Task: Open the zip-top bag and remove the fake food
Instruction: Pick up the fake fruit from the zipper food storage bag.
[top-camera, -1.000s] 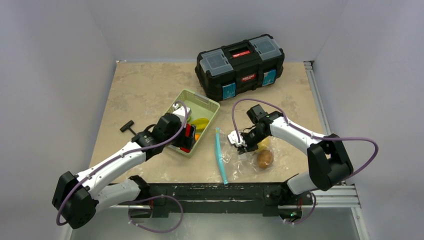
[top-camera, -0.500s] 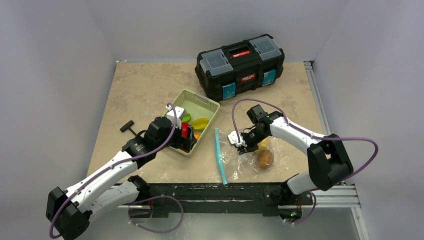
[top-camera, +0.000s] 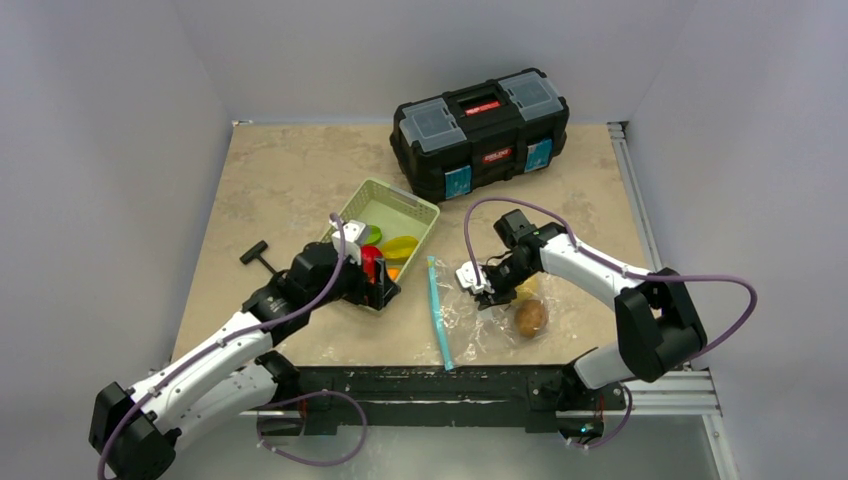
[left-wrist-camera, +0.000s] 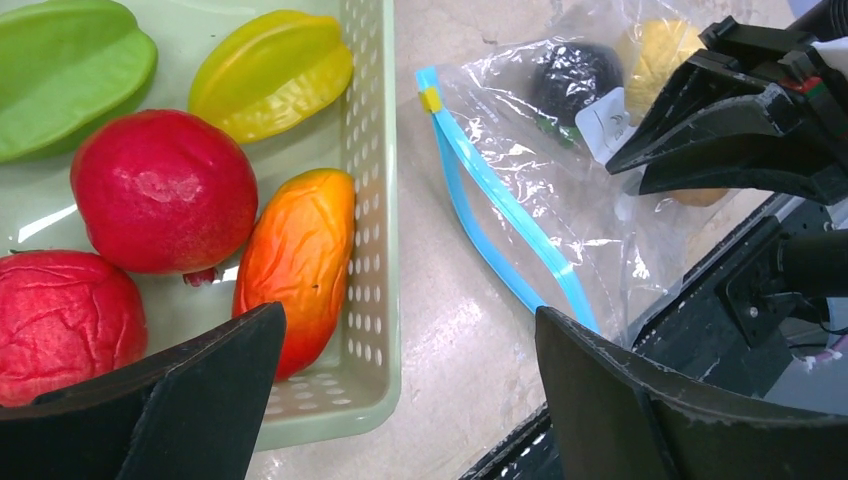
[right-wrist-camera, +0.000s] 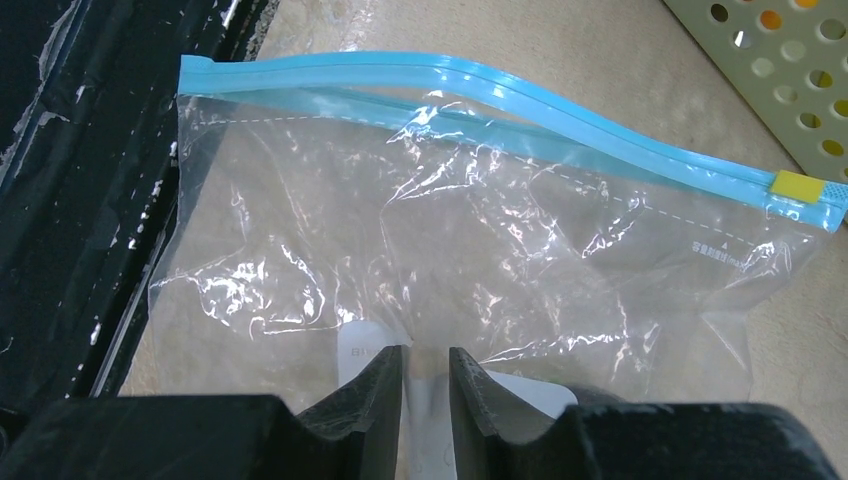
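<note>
The zip-top bag (top-camera: 480, 318) lies flat near the front edge, with its teal zip strip (top-camera: 437, 310) parted along its middle. My right gripper (top-camera: 481, 289) is pressed onto the bag's far side. In the right wrist view its jaws (right-wrist-camera: 427, 355) are nearly closed on a fold of clear plastic and a white label. Fake food shows inside the bag: a brown piece (top-camera: 530, 317) and a yellow one (top-camera: 527, 288). More lies in the green basket (left-wrist-camera: 385, 200): a red fruit (left-wrist-camera: 163, 190), an orange one (left-wrist-camera: 297, 265), a yellow starfruit (left-wrist-camera: 270, 70). My left gripper (left-wrist-camera: 405, 320) hangs open and empty over the basket's near corner.
A black toolbox (top-camera: 483, 130) stands at the back behind the basket (top-camera: 425, 212). A small black T-shaped handle (top-camera: 255, 255) lies left of my left arm. The black mounting rail (top-camera: 440, 380) runs along the front edge just below the bag.
My left gripper has risen a little over the basket's near corner and opened wider. The right gripper has stayed on the bag, its jaws easing slightly.
</note>
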